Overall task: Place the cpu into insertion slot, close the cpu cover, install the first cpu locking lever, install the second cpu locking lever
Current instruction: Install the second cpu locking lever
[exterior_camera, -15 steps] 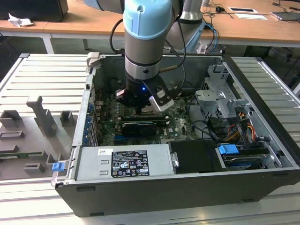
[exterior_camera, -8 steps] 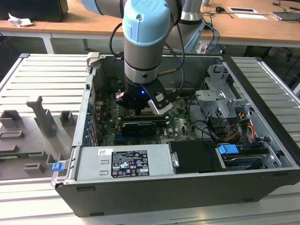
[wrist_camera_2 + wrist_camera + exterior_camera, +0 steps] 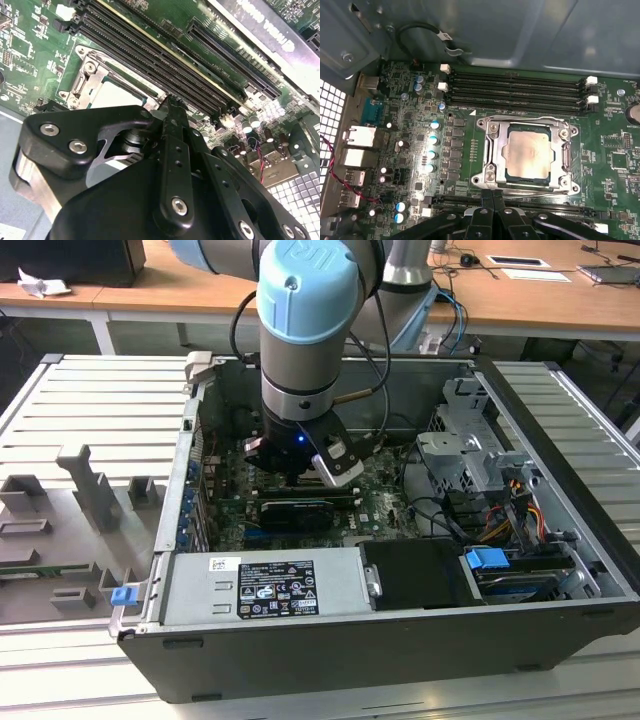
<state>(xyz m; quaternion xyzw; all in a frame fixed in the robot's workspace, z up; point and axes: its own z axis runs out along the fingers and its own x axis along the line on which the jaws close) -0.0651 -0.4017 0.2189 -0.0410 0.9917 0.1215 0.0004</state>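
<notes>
The cpu (image 3: 527,151) lies flat in the insertion slot (image 3: 490,176) on the green motherboard (image 3: 610,140), its pale metal top showing. The cpu cover (image 3: 527,122) is down around the chip, which fills its window. A thin metal locking lever (image 3: 540,191) runs along the socket edge nearest my fingers. My gripper (image 3: 492,194) is shut, its two black fingers pressed together with the tips right at that edge. In the second wrist view the gripper (image 3: 172,102) stands beside the cpu (image 3: 112,92). In the exterior view the gripper (image 3: 300,468) reaches down into the open computer case (image 3: 400,640).
Long black memory slots (image 3: 515,90) run along the socket's far side. A second row of slots (image 3: 560,207) lies just behind my fingers. A graphics card (image 3: 295,510), power supply (image 3: 265,585), drive cage (image 3: 470,455) and coloured cables (image 3: 510,505) crowd the case. Grey fixtures (image 3: 85,490) sit outside.
</notes>
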